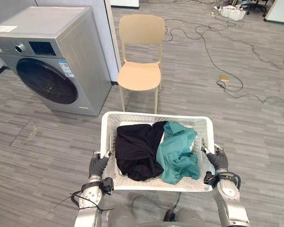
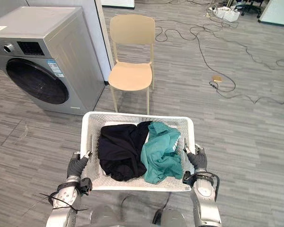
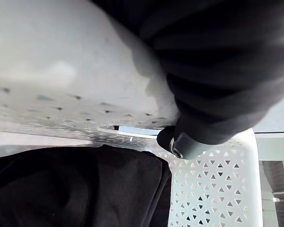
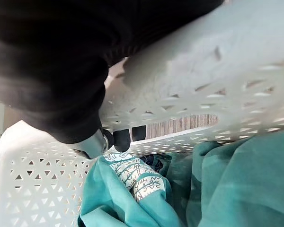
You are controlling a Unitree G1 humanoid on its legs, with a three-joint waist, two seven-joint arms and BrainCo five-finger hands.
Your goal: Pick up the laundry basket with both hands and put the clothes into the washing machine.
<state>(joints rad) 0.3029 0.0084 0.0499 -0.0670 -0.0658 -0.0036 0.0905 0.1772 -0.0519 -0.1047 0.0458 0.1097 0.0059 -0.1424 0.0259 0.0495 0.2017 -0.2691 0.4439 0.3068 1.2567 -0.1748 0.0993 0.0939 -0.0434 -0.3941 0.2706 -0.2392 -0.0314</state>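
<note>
Locating the laundry basket (image 1: 151, 115) first: where is it? (Mia)

Between the two hands, right in front of the robot and up off the floor, I judge. A black garment (image 1: 135, 151) and a teal garment (image 1: 177, 151) are heaped inside. (Tom)

And the fingers? (Mia)

The left hand (image 1: 98, 164) is at one side wall and the right hand (image 1: 218, 159) at the other. On each side, fingers (image 4: 121, 140) hook over the rim at the handle slot. (Tom)

How will it handle? (Mia)

Light, I'd say. It's thin perforated plastic, stiff but likely to flex, and the soft clothes could slide if it tips. Hold it at both handles and keep it level. (Tom)

And farther out? (Mia)

The washing machine (image 1: 80, 56) stands ahead to the left, and its door looks shut. A chair (image 1: 139, 73) is just beside it, beyond the basket. (Tom)
</note>
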